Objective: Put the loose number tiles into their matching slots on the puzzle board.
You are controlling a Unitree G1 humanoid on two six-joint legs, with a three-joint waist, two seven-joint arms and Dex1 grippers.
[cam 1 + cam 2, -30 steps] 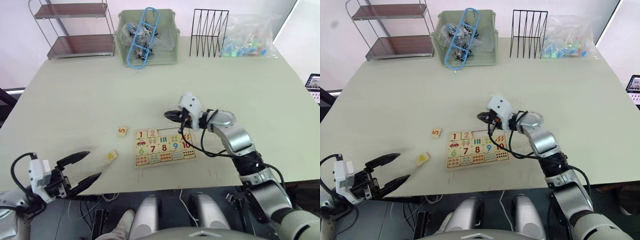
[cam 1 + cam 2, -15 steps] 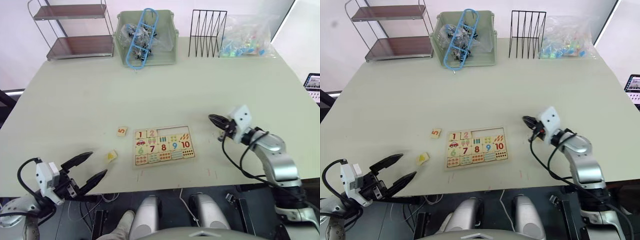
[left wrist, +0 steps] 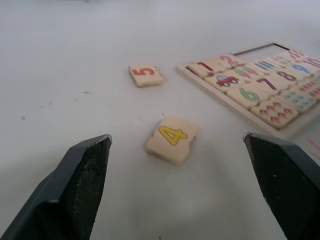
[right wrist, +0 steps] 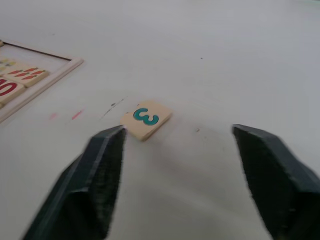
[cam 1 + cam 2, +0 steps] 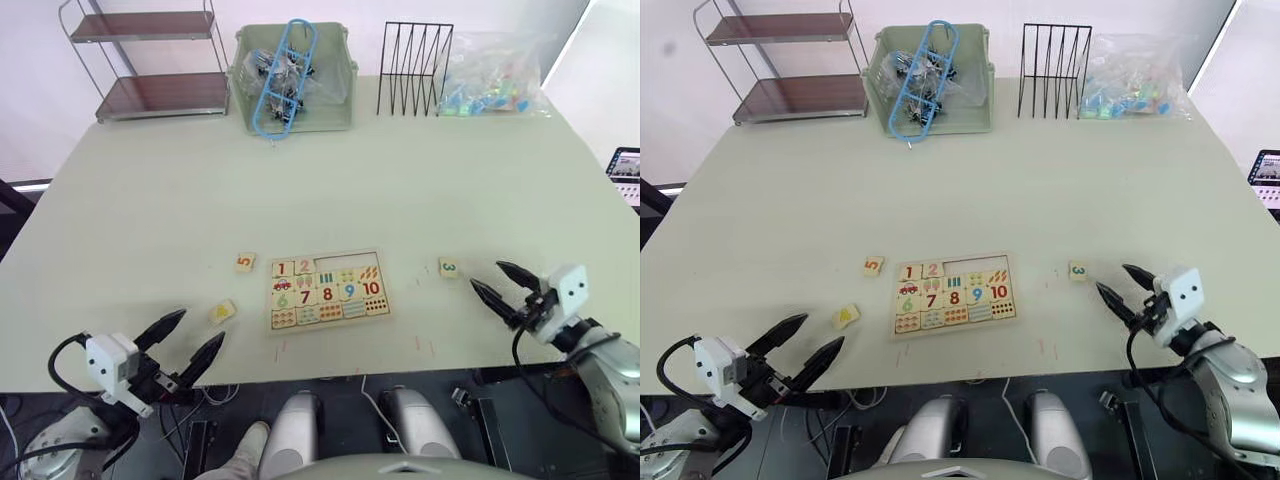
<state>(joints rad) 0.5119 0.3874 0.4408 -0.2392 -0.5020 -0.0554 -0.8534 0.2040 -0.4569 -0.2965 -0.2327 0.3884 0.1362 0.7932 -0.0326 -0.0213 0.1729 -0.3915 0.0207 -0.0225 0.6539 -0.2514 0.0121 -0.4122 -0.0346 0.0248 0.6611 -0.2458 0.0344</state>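
The puzzle board [image 5: 325,290] lies near the table's front, with tiles 1 and 2 seated in its upper row. The three slots [image 5: 346,260] beside them are bare wood. Loose tile 5 [image 5: 245,262] rests just left of the board, and tile 4 [image 5: 223,312] lies closer to the front edge. Tile 3 [image 5: 449,267] lies flat on the table to the right of the board. My right gripper [image 5: 487,275] is open just to the right of tile 3 [image 4: 146,119], holding nothing. My left gripper [image 5: 200,326] is open at the table's front-left edge, facing tile 4 [image 3: 172,140].
A green bin [image 5: 294,78] with a blue frame, a black wire rack [image 5: 415,68] and a bag of coloured pieces [image 5: 492,72] line the back edge. A metal shelf [image 5: 150,60] stands at the back left. Both grippers hover at the front edge.
My right gripper has swung from over the board out to the right and back toward the front edge, and has opened. Tile 3 now lies on the table there.
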